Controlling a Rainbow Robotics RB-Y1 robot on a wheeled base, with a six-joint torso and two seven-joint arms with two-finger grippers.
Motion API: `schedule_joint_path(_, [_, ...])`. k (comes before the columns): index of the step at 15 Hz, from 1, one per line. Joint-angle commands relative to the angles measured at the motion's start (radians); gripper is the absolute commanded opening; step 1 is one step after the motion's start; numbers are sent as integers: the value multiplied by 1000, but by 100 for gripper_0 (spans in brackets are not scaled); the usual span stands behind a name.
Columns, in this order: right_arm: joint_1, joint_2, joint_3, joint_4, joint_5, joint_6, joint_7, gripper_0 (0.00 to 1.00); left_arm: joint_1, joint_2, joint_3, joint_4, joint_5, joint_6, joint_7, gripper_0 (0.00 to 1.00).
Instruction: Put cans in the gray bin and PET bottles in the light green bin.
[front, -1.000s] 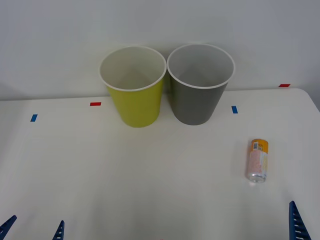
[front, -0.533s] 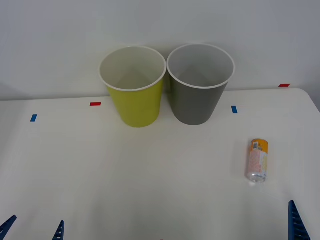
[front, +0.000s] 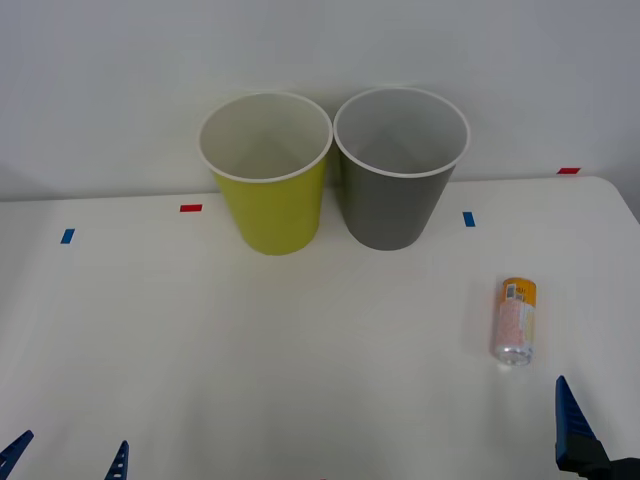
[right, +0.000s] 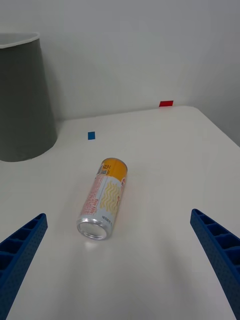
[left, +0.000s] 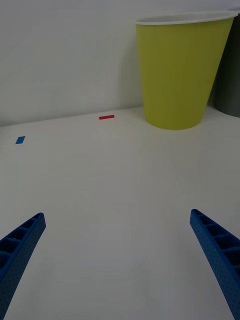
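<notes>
One can (right: 104, 198) lay on its side on the white surface (front: 300, 340), its small label print too fine to read. It had a pale pink body with wavy lines, an orange band at the far end and a silver top facing the right pincer (right: 120, 270), which hung just short of it, wide open and empty. Two bins stood side by side at the back (light green bin (front: 268, 175), gray bin (front: 398, 170)). The left pincer (left: 117, 265) hung open and empty near the surface's front-left edge
</notes>
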Motion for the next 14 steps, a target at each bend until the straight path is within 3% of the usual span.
schedule_joint_path(1, [-77,18,-29,-37,-23,199,-82,100,0,0,0,0,0,0,0,100])
schedule_joint_path(6, [-216,27,-98,-106,5,541,-137,100,0,0,0,0,0,0,0,100])
schedule_joint_path(12, [-402,-8,-95,-186,59,945,-398,100,0,0,0,0,0,0,0,100])
schedule_joint_path(14, [-472,-57,-48,-195,169,1050,-519,100,0,0,0,0,0,0,0,100])
